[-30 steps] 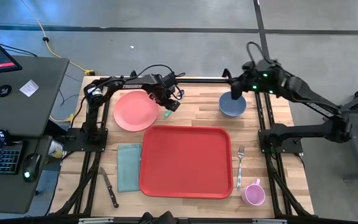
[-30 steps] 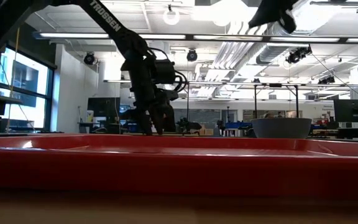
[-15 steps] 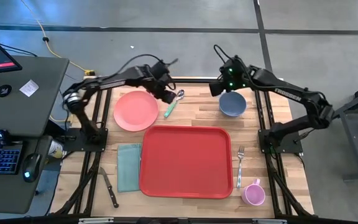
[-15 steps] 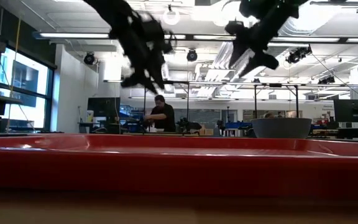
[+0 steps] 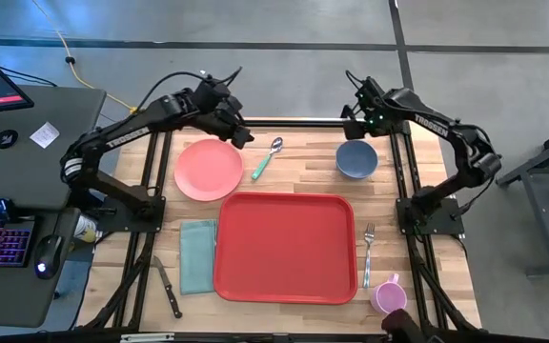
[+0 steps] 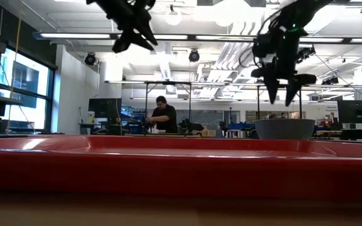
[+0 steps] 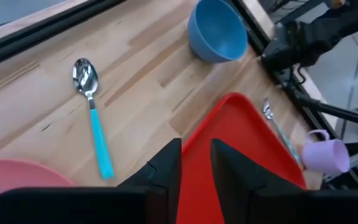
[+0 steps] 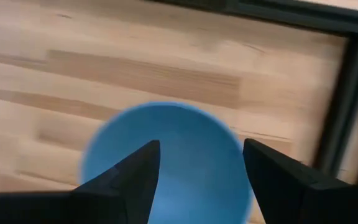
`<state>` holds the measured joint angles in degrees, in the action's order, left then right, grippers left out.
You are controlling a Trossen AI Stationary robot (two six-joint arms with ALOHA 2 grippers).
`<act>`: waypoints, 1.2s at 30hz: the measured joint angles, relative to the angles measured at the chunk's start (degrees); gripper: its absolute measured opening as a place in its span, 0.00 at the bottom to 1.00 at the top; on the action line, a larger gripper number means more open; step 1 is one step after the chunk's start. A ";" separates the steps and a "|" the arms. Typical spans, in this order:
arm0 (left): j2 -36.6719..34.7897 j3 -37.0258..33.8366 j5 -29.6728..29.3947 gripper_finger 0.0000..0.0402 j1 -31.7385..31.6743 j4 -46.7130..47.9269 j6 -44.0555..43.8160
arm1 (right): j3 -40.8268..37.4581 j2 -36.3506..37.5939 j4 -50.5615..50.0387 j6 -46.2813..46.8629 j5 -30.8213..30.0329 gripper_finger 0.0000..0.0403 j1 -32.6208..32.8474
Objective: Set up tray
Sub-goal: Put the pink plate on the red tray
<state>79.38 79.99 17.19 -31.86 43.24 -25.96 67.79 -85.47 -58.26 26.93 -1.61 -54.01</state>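
Tray: your tray (image 5: 286, 247) lies flat and bare in the middle of the table (image 5: 308, 171), on the near side, well apart from both grippers.
Left gripper: your left gripper (image 5: 239, 133) hangs in the air over the far edge, beside the plate (image 5: 208, 169); its fingers (image 7: 166, 171) stand slightly parted and hold nothing.
Right gripper: your right gripper (image 5: 353, 122) hovers at the far edge just above the bowl (image 5: 356, 159); its fingers (image 8: 129, 177) are spread wide with the bowl seen between them, and they grip nothing.
Spoon: you have the spoon (image 5: 266, 159) on bare wood between plate and bowl, beyond the tray's far rim.
Napkin: the napkin (image 5: 196, 255) lies just beside the tray's left rim, with the knife (image 5: 168, 286) farther out.
Fork: the fork (image 5: 368, 254) lies along the tray's right rim; the mug (image 5: 388, 296) stands near its corner.
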 joint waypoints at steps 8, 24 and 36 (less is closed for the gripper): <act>-2.40 -0.07 -14.18 0.29 0.04 17.46 4.52 | -0.57 -2.34 -0.67 -4.81 0.59 0.54 -2.23; -0.45 -27.44 -12.99 0.48 -19.66 14.45 -4.45 | -0.57 -2.34 -0.39 -7.34 6.43 0.54 -2.22; 1.22 -27.45 -12.59 0.62 -29.25 5.58 -5.45 | -0.57 -2.34 1.64 -9.49 9.54 0.54 -2.11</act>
<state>80.61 52.53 4.60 -61.10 48.81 -31.41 67.22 -87.81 -56.63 17.44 7.93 -56.12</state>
